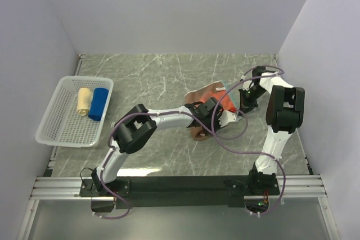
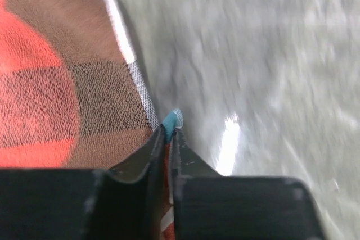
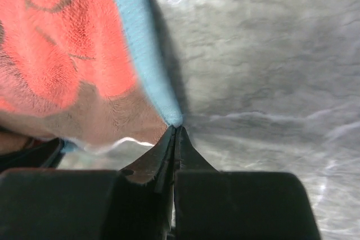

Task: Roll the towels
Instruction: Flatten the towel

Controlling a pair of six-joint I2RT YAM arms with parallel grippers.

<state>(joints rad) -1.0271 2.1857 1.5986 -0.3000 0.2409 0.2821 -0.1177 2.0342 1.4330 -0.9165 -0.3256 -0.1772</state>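
orange towel [image 1: 207,93] is seen bunched over the worktop [image 1: 163,77], right of centre | left pincer [image 2: 170,135] is clamped on its teal corner | right pincer [image 3: 176,133] is clamped on its light-blue edge | beige towel [image 1: 84,102] and blue towel [image 1: 99,103] are laid rolled, side by side, in the white basket [image 1: 53,136] at far left

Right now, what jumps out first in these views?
The rust-orange towel, right of centre on the table, is pinched at its teal edging by the left gripper and the right gripper, both shut on it. Next is the white basket at the table's left side, holding a rolled beige towel and a rolled blue towel side by side.
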